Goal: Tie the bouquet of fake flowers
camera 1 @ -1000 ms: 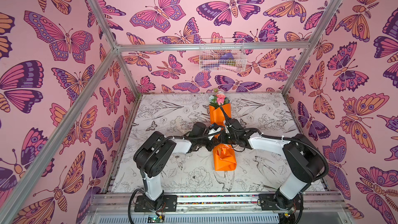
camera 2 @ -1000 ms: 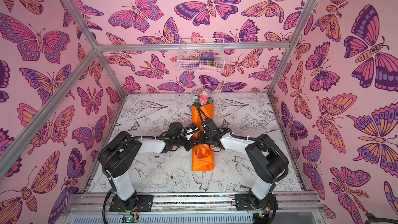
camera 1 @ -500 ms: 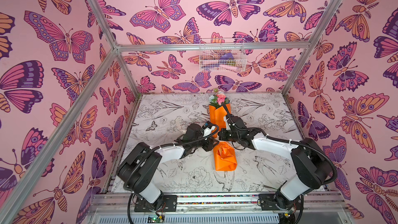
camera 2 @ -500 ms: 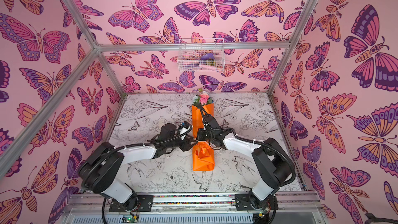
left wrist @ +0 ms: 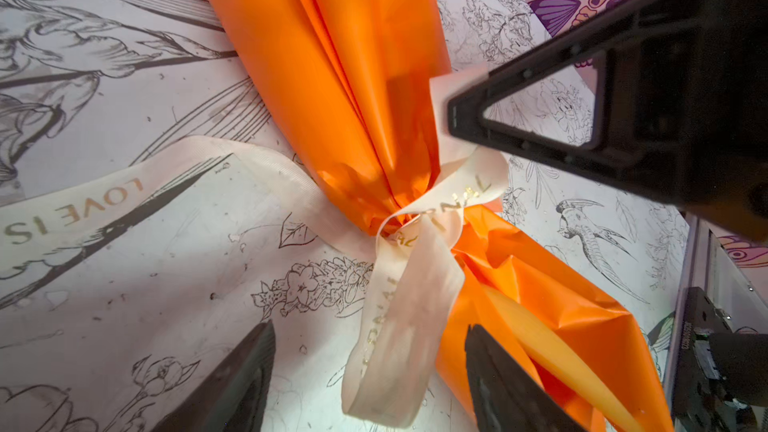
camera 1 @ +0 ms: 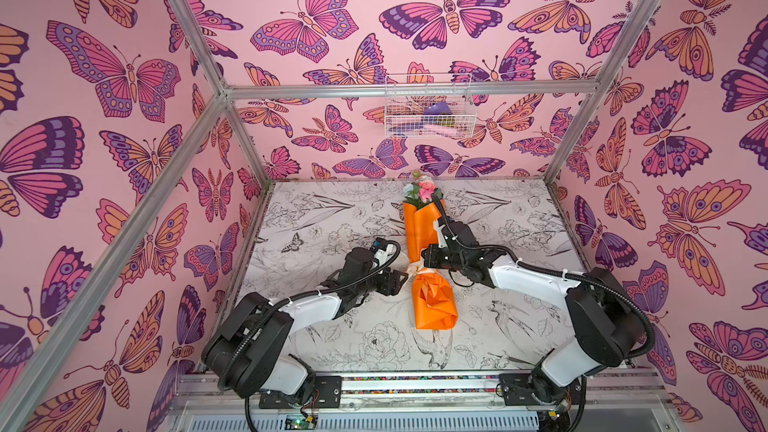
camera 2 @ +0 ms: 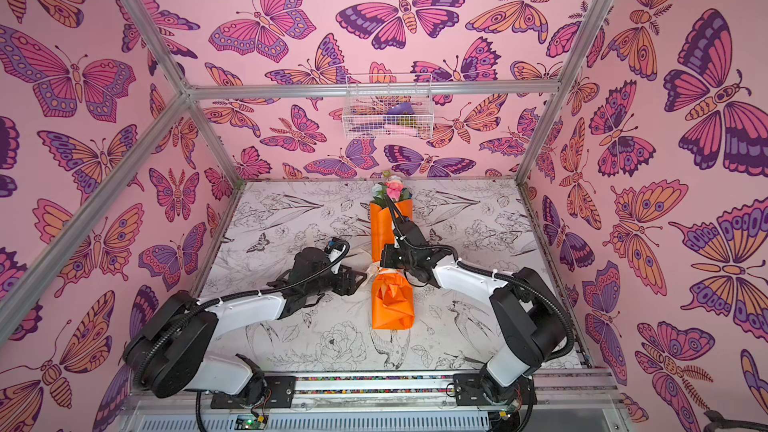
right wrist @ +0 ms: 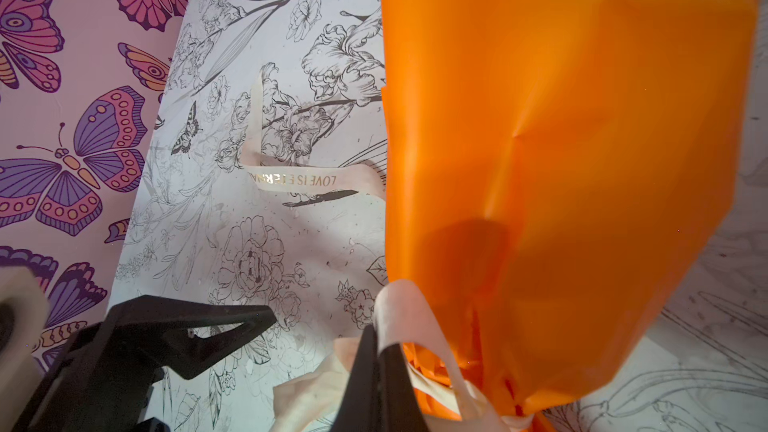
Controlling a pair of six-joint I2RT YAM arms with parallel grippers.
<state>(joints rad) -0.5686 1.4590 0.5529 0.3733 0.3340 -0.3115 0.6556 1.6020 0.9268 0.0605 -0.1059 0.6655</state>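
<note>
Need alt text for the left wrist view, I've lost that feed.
The orange-wrapped bouquet of fake flowers lies on the flower-print table, cinched at its waist by a cream ribbon lettered in gold. A ribbon loop sits between the jaws of the open left gripper, while the right gripper pinches a ribbon end.

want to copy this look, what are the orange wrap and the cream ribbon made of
The orange wrap looks like thin, smooth paper or plastic film with a slight sheen: it holds sharp creases and light glows through it. The cream ribbon seems woven fabric, perhaps grosgrain: fine ribbing shows, with shiny gold lettering.
</note>
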